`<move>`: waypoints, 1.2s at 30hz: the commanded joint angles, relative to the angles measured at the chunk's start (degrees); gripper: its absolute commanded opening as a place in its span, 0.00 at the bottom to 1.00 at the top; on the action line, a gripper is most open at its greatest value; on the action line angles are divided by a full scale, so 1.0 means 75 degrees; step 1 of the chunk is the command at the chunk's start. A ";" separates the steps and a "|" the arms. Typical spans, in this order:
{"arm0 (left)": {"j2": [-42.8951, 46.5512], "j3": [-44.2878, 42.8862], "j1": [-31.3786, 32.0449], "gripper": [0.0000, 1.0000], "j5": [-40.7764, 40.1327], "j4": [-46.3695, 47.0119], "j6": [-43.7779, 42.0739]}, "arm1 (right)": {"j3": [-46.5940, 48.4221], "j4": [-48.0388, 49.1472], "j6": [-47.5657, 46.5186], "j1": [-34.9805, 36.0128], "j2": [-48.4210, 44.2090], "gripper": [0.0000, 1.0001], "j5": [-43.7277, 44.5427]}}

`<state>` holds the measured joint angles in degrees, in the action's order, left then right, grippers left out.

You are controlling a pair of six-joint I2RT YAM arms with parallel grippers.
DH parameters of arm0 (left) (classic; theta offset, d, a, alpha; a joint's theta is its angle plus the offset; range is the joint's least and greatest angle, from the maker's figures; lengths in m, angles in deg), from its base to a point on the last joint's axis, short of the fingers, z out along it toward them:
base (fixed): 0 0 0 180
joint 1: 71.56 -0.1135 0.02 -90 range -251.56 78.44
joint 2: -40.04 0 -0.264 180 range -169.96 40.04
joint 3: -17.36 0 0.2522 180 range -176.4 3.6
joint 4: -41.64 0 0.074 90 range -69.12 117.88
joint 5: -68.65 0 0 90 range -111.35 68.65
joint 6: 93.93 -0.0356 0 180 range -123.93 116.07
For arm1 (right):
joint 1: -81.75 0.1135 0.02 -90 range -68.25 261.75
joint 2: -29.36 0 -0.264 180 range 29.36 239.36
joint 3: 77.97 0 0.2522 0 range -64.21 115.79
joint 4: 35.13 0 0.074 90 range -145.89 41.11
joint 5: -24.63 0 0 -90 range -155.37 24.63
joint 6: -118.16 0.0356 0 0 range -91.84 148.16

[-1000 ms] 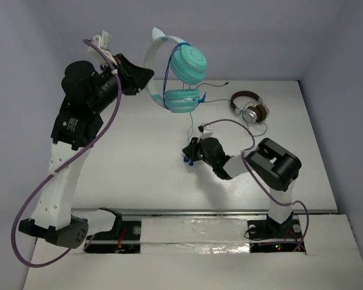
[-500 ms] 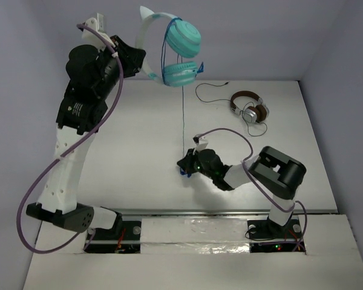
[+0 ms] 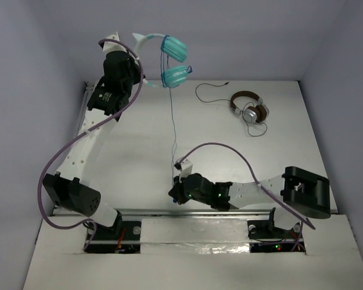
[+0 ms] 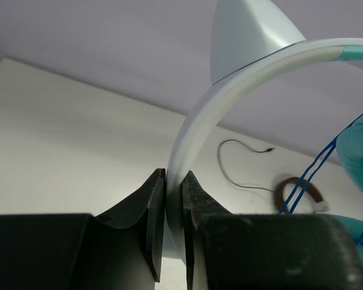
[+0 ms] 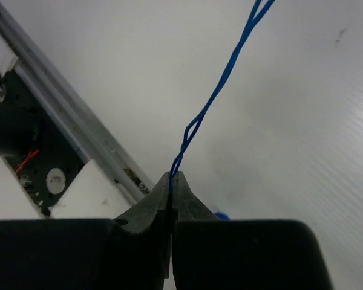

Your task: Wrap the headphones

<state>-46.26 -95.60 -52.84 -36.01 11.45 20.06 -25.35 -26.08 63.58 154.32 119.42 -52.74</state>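
Note:
The teal headphones hang in the air at the back left, held by their white headband. My left gripper is shut on the headband; in the left wrist view the band sits pinched between the jaws. The thin blue cable runs taut from the cups down to my right gripper near the table's front edge. That gripper is shut on the cable, as the right wrist view shows. A blue plug end peeks out beside the jaws.
The brown-and-silver headphones with a black cable lie on the table at the back right. A metal rail and the white base board run along the front edge next to the right gripper.
The left arm has swung the headphones further back and left, away from the camera. The right gripper has moved toward the front edge with the cable, which now runs longer and taut.

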 commanded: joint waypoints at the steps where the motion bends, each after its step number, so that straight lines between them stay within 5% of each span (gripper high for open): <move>1: 0.0257 0.0720 -0.0012 0.00 -0.1045 0.1275 -0.0127 | 0.0959 -0.1702 -0.0281 0.0623 -0.0640 0.00 0.0882; 6: -0.0351 0.1599 -0.0012 0.00 -0.1714 0.1452 -0.0374 | 0.2002 -0.3562 -0.0796 0.1186 -0.0875 0.00 0.1444; 15: -0.0751 0.2443 0.0550 0.00 -0.1704 0.1276 -0.0246 | 0.3490 -0.5019 -0.2036 0.1280 -0.1415 0.00 0.2358; 22: -0.0495 0.3907 0.1347 0.00 -0.1281 0.1450 0.0656 | 0.4546 -0.5244 -0.3269 0.0849 -0.1695 0.00 0.2958; 36: 0.0163 0.6628 0.2297 0.00 0.0652 0.3081 0.1360 | 0.4594 -0.5186 -0.3855 -0.0371 -0.2598 0.00 0.2594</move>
<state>-49.30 -46.29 -36.78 -35.94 26.29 27.73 7.58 -65.64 36.41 153.39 100.91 -32.83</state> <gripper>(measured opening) 0.095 0.021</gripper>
